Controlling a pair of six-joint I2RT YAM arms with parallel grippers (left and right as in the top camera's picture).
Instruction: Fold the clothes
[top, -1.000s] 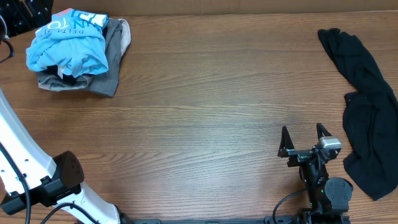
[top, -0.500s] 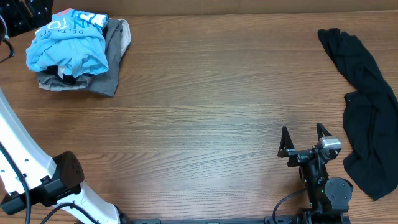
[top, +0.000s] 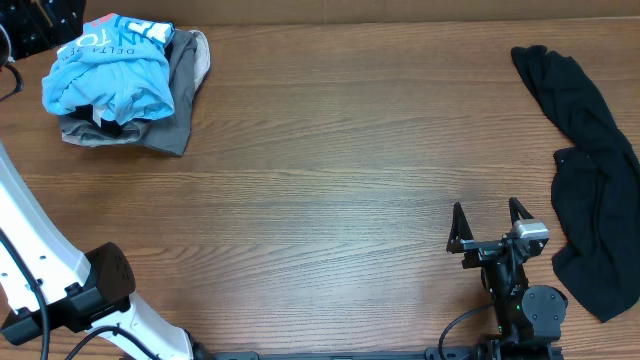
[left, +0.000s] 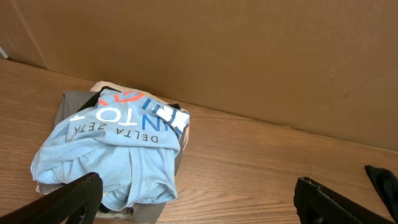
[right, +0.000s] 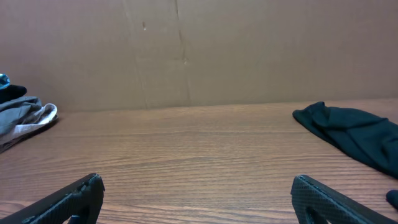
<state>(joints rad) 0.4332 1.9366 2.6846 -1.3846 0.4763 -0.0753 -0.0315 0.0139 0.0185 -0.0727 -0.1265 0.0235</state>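
left tool (left: 198, 186) has its jaws spread wide with nothing between them, aimed at the heap of clothes (left: 112, 155). right tool (top: 487, 220) is likewise agape and empty, over bare wood near the front edge.

the light blue t-shirt (top: 105, 72) lies bunched on top of a grey garment (top: 188, 75) at the far left corner of the surface (top: 330, 170), white lettering up. a black garment (top: 590, 180) sprawls along the right side, well apart from the heap.

all of it looks light, limp and floppy, i'd say. it will sag and drag rather than hold a shape, so pinch a hem or shoulder seam at an edge, not the middle of the bunch.

hard to make out: where the blue shirt's sleeves and collar run, and what the dark bit tucked under it is. the black one's right side runs out of the overhead frame. from above i can't say for sure where the left tool is.
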